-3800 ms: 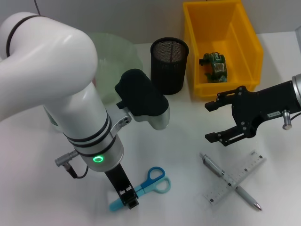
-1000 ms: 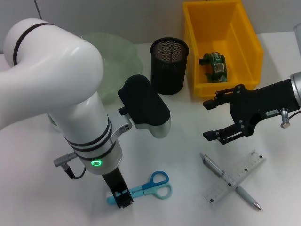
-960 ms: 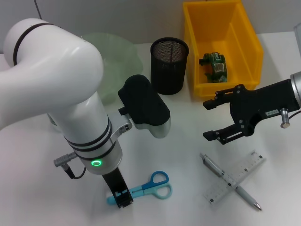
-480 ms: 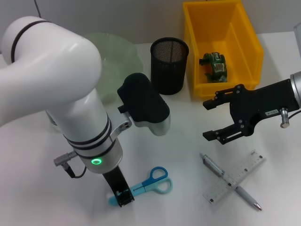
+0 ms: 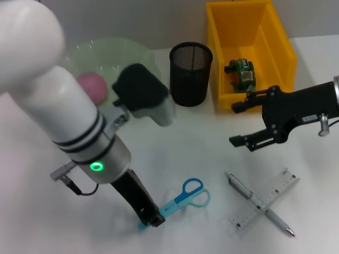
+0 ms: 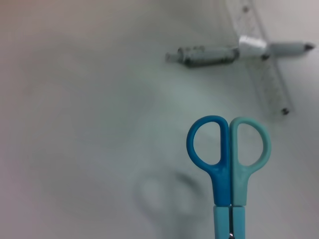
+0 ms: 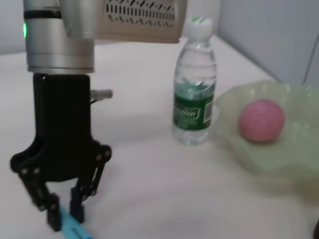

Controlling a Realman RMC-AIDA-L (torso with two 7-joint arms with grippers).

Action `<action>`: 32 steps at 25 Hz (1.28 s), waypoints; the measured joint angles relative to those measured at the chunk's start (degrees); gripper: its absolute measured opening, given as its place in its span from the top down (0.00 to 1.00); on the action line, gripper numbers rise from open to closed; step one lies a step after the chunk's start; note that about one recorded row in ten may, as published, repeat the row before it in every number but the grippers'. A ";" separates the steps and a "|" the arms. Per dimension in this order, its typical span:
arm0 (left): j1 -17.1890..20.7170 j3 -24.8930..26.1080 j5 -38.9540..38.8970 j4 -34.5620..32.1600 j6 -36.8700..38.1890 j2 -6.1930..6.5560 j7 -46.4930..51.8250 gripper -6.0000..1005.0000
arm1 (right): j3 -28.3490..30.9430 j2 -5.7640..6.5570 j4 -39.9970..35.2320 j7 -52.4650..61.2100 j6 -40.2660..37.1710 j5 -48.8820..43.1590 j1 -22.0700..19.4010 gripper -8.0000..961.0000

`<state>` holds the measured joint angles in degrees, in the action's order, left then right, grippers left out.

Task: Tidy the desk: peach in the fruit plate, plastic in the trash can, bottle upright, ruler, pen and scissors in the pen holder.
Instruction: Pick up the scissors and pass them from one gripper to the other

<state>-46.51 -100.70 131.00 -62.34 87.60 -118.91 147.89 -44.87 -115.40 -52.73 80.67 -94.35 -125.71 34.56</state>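
The left gripper (image 5: 151,219) is low at the near edge of the white table (image 5: 212,153), its jaws clamped on the blade end of the two-tone blue plastic scissors (image 5: 183,197). The scissors run from the jaws out to the right and slightly away, handle loops free; in the left wrist view the dark blue and pale blue loops (image 6: 228,149) appear to hang a little above the table, with a faint shadow beneath them.

Right of the scissors, near the front edge, a silver pen (image 5: 258,203) and a clear plastic ruler (image 5: 265,200) lie crossed over each other, touching at the middle. The right gripper (image 5: 242,123) hovers above the table just beyond them, its black jaws apart and holding nothing.

At the far side stands the black mesh pen holder (image 5: 190,73), upright. Just to its right is the yellow plastic bin (image 5: 275,42), with a small green toy (image 5: 241,74) lying inside. To the left of the pen holder sits the pale green translucent fruit plate (image 5: 137,55), and a pink peach (image 5: 93,87) rests in it. In the right wrist view a clear plastic bottle with a green label (image 7: 194,104) stands upright on the table, just beside the plate's rim.
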 joint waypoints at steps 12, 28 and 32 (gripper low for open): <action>4.83 17.04 -9.63 6.04 2.90 0.37 -13.10 0.79 | 9.28 0.01 2.51 -0.34 1.27 6.87 -0.49 0.15; 11.97 29.66 -31.83 19.35 3.75 0.51 -45.77 0.79 | 11.93 -1.40 9.72 -1.06 12.12 17.66 -1.38 0.15; 13.64 30.72 -37.67 22.55 3.62 0.45 -54.31 0.79 | 11.92 -2.21 9.98 -1.03 13.64 18.35 -1.04 0.15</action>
<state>-32.87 -69.97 93.33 -39.79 91.22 -118.47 93.59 -32.95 -117.61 -42.75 79.64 -80.71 -107.36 33.52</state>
